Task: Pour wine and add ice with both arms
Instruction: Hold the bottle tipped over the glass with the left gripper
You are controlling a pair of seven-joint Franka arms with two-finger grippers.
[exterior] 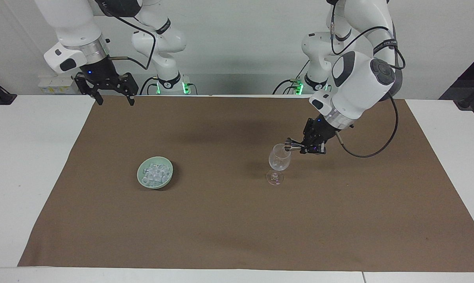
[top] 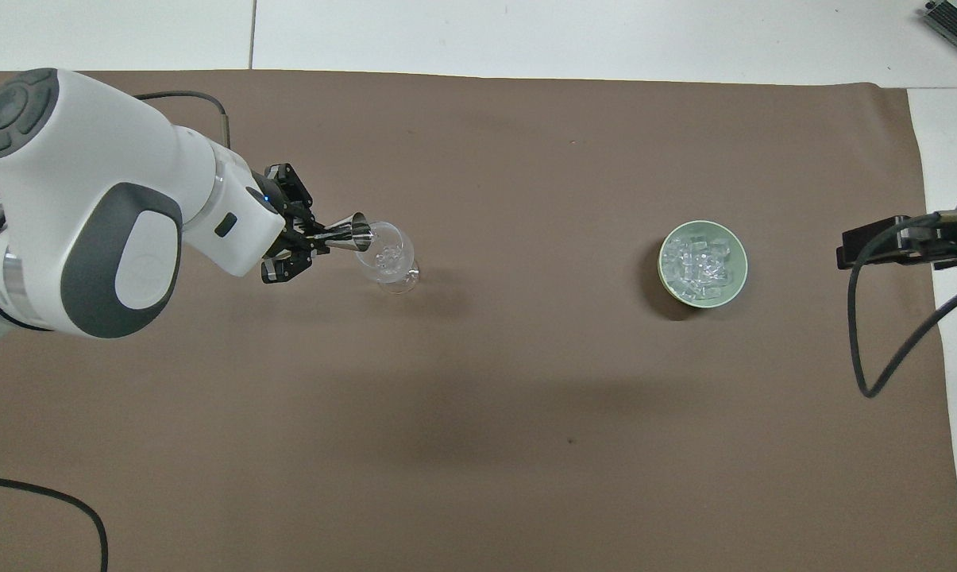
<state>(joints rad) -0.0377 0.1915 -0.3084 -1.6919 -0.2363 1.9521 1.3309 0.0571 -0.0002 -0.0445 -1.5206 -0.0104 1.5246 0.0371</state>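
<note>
Ice [exterior: 155,173] is heaped in a green bowl [exterior: 167,181] on the brown cloth [exterior: 229,228], well apart from both grippers. A small metal cup [exterior: 290,147] is pinched tight by the left gripper [exterior: 303,148] and is tipped on its side, its mouth held at the rim of the wine glass [exterior: 278,161]. The right gripper [exterior: 114,100] is held up with its fingers wide apart and nothing in them, over the cloth's right edge, where the right arm waits.

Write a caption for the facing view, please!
Left gripper tips a jigger over the glass; ice waits.
</note>
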